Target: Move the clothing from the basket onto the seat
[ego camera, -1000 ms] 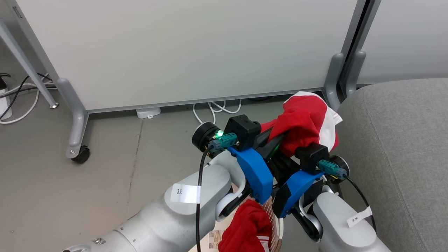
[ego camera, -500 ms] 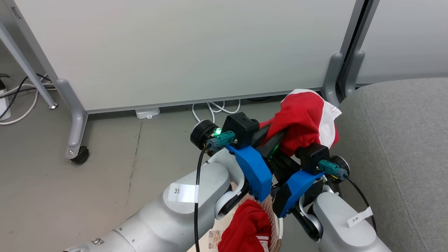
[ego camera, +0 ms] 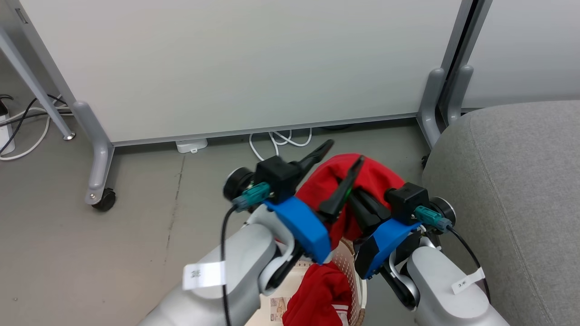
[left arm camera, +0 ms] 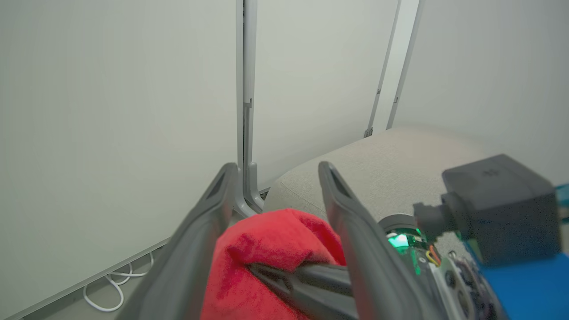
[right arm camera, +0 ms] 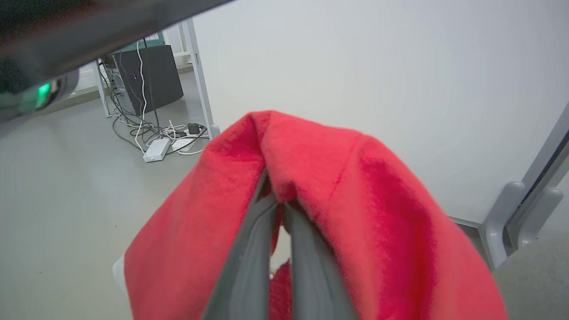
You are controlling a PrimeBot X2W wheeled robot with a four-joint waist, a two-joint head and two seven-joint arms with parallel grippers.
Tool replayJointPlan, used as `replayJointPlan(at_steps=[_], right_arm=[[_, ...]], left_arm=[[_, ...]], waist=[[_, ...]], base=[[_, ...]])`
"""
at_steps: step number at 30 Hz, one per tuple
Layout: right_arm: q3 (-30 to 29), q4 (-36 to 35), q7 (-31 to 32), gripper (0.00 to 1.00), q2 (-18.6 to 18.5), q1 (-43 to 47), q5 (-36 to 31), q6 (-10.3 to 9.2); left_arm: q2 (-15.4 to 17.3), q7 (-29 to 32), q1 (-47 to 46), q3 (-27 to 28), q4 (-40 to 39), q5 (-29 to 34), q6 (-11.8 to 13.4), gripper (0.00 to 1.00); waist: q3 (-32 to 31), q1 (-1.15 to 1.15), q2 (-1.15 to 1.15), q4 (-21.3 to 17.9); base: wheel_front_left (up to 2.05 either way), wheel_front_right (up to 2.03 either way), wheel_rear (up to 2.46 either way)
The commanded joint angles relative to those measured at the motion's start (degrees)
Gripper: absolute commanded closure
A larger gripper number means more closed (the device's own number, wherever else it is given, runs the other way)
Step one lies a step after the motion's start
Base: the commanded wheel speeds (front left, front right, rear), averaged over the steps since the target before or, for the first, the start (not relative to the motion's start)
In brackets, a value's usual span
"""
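One piece of red clothing (ego camera: 374,181) hangs in the air, draped over my right gripper (right arm camera: 279,205), whose fingers are shut on a fold of it (right arm camera: 338,178). My left gripper (ego camera: 341,156) stands open just beside it, and the red cloth (left arm camera: 266,249) bulges between the lower parts of its fingers without being pinched. Below my arms, the cream basket (ego camera: 359,283) holds another piece of red clothing (ego camera: 319,296) with a white band. The light grey seat (ego camera: 512,190) lies to the right, and its rounded corner (left arm camera: 400,155) lies beyond my left fingers.
White partition panels (ego camera: 253,63) stand close ahead on grey feet, one with a caster (ego camera: 104,199). White cables (ego camera: 276,138) lie under the panel. In the right wrist view a dark computer case (right arm camera: 149,75) and a power strip (right arm camera: 155,151) sit on the grey floor.
My left gripper has let go of the red clothing and moved slightly left with its fingers spread. The clothing has sagged lower and left, still held by the right gripper.
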Motion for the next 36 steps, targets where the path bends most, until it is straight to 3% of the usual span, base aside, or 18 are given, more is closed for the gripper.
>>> replayJointPlan(at_steps=[1, 9, 15, 25, 36], right_arm=[[-0.3, -0.4, -0.3, 1.0, -0.2, 0.5, -0.4, 0.01], [-1.4, -1.8, -0.3, 1.0, -0.2, 1.3, -1.5, 0.01], [-2.2, -2.8, -0.3, 1.0, -0.2, 1.8, -2.4, 0.01], [-2.9, -3.8, 0.2, 1.0, -0.2, 2.6, -2.9, 0.01], [-4.2, -4.4, 0.6, 1.0, -0.2, 3.5, -3.6, 0.01]], left_arm=[[0.7, -0.3, 1.2, 1.3, -0.7, 1.1, 0.1, 0.0], [4.9, -0.3, 12.6, 12.7, -7.4, 12.1, 1.3, 0.0], [5.7, -0.3, 20.4, 21.9, -11.2, 18.8, 1.7, 0.0], [4.2, -0.3, 29.6, 34.1, -13.1, 26.7, 0.2, 0.0], [1.7, -0.3, 33.1, 40.1, -14.0, 30.9, -2.1, 0.0]], waist=[[0.0, 0.0, 0.0, 0.0], [0.6, 0.0, 0.0, -0.1], [1.2, 0.0, 0.0, -0.4], [1.1, 0.0, 0.0, -1.4], [0.8, 0.0, 0.0, -2.0]], base=[[0.0, 0.0, 0.0], [0.0, 0.0, 0.0], [0.0, 0.0, 0.0], [0.0, 0.0, 0.0], [0.0, 0.0, 0.0]])
